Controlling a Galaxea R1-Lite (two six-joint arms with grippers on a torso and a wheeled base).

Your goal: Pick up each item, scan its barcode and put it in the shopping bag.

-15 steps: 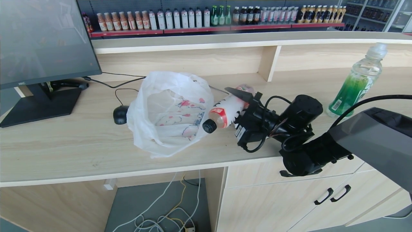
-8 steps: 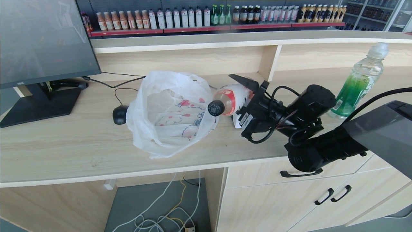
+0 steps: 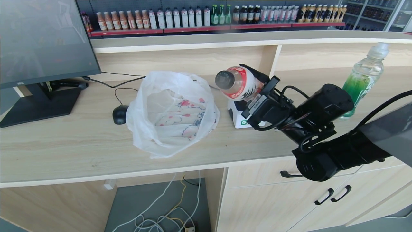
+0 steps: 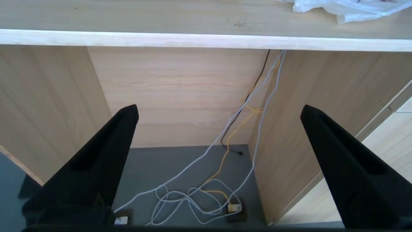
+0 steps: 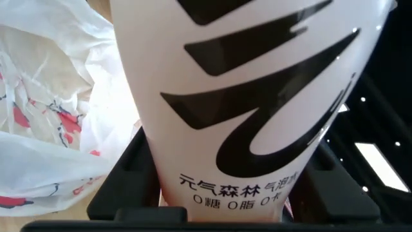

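Holding a soft-drink bottle on its side in the air, the right gripper has its two black fingers closed around the white-labelled body, with the dark cap pointing up and to the left. The bottle hangs just above a small white scanner box that stands on the wooden counter. That position suggests the label is being presented for its barcode to be read before bagging. The white plastic shopping bag slumps open-mouthed on the counter just left of the scanner box, near enough for a short carry once the scan is judged complete. A second item, a clear bottle of green drink, stands upright at the far right of the counter, well apart from the bag and apparently waiting its turn. The left gripper hangs in front of the counter's edge with its fingers spread wide and nothing between them, looking in at loose cables on the floor, probably parked out of the way. No barcode can be made out on the held bottle, whose label shows bold black strokes in the right wrist view. Much of the scanner box is covered by the bottle and gripper, so its reading window cannot be seen. Red and blue print on the bag makes it hard to tell whether anything lies inside. The green bottle's base is hidden behind the right arm.
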